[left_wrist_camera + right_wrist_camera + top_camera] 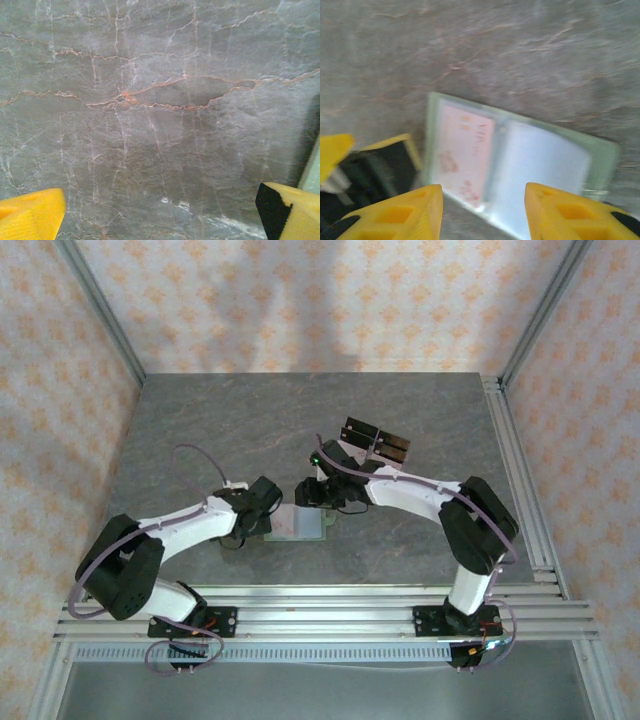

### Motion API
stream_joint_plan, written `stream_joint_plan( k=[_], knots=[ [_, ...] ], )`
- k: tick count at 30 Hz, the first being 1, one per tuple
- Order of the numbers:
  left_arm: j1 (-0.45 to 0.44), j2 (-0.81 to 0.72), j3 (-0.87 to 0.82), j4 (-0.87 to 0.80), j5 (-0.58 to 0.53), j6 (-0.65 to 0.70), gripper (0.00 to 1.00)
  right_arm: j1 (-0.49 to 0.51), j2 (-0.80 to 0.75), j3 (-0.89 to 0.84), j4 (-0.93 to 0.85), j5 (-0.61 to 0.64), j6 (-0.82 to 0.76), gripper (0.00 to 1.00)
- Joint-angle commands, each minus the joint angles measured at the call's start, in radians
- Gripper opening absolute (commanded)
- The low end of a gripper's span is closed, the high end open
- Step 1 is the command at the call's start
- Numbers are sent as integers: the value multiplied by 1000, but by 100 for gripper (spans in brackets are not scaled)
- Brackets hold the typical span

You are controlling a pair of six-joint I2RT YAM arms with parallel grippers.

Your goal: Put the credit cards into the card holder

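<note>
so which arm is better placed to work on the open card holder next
Right, probably: the right gripper hangs open directly above the open card holder and its pocketed card. The left gripper, also open, looks at bare table beside it.

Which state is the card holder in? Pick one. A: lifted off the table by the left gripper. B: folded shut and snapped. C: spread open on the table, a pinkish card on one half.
C: the card holder lies spread open on the table, a pinkish card on one half.
</note>
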Motion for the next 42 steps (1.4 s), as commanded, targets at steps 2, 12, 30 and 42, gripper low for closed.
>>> stream_joint_plan(
  k=[2, 12, 30, 42],
  knots=[
    [-5, -33, 8, -51, -43, -6, 100, 3, 53, 76, -203, 170, -168, 47],
    [-6, -21, 30, -44, -10, 13, 100, 16, 94, 124, -227, 179, -207, 47],
    [-7, -9, 52, -50, -1, 20, 100, 58, 171, 167, -221, 196, -219, 47],
    [-21, -21, 49, -31, 15, 31, 100, 29, 204, 84, -87, 1, -122, 47]
  ],
)
